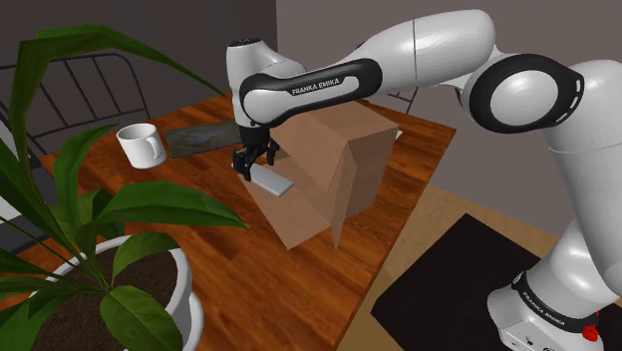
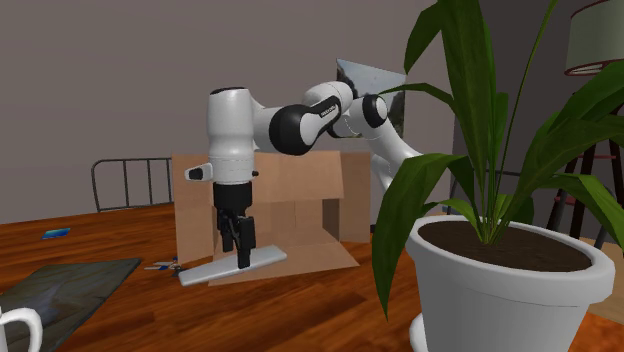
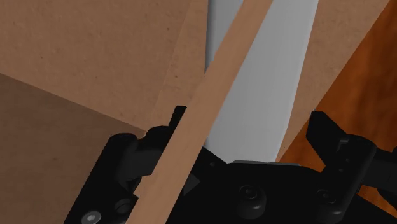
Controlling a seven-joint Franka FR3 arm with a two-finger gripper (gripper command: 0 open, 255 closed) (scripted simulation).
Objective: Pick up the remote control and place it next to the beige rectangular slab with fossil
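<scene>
A cardboard box (image 1: 349,150), white mug (image 1: 141,146) and potted plant (image 1: 167,203) on wooden table (image 1: 249,281).

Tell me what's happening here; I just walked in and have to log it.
The arm has its gripper low over a pale grey remote, which lies on a flap of the cardboard box on the wooden table. The fingers stand apart on either side of the remote, not clasping it. The dark slab lies on the table by the white mug.
</scene>
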